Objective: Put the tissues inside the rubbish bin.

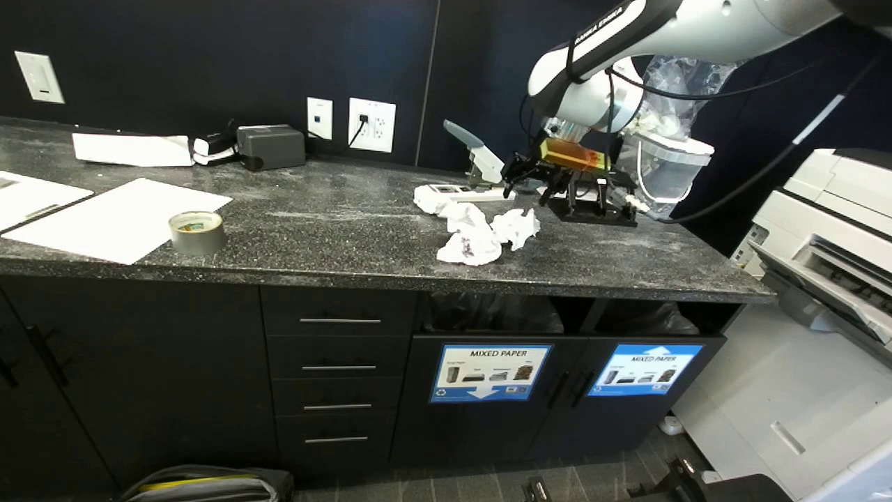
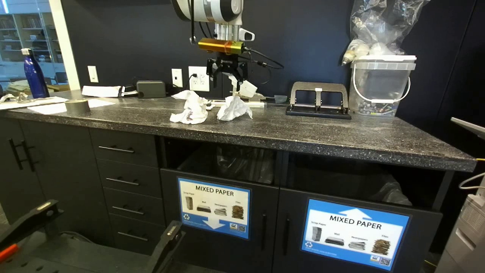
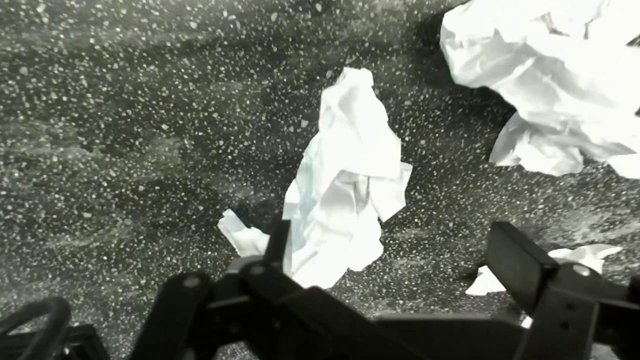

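The pincer [image 3: 392, 235] — jaws spread wide — hangs above crumpled white tissues [image 3: 345, 170] on the dark counter [image 2: 326, 131], the left rubbish bin [image 2: 223, 161] beneath its near edge.

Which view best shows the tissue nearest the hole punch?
Wrist view: the tissue sits near mid-frame, seen close from above, folds readable, though a gripper finger hides a bit of its lower left. Both exterior views show it smaller, at a slant, beside another tissue.
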Controlling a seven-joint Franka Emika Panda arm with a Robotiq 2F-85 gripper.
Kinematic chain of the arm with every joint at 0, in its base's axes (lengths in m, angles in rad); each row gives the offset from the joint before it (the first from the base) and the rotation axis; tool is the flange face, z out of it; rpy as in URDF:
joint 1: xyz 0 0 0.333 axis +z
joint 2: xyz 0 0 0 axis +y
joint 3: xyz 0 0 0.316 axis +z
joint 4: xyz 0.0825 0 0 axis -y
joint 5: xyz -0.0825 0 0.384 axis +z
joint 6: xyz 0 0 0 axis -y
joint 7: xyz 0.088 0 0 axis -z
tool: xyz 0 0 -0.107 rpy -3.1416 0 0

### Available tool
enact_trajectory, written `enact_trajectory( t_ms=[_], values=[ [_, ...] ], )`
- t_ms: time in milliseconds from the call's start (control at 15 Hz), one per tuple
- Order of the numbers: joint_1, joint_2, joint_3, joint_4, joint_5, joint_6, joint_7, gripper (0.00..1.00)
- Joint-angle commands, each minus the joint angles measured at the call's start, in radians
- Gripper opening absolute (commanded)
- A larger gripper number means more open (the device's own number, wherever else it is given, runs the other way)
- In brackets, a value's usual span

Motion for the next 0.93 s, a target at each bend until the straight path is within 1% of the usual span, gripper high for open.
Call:
enact_trajectory(
  t_ms=[0,400,867],
  values=[
    [0.047,0.138,-0.058,0.186,-0.005,-0.034,0.154,1.00],
    [0.072,0.265,-0.091,0.334,-0.013,-0.088,0.264,1.00],
    [0.072,0.352,-0.096,0.461,-0.019,-0.251,0.285,1.00]
  ],
)
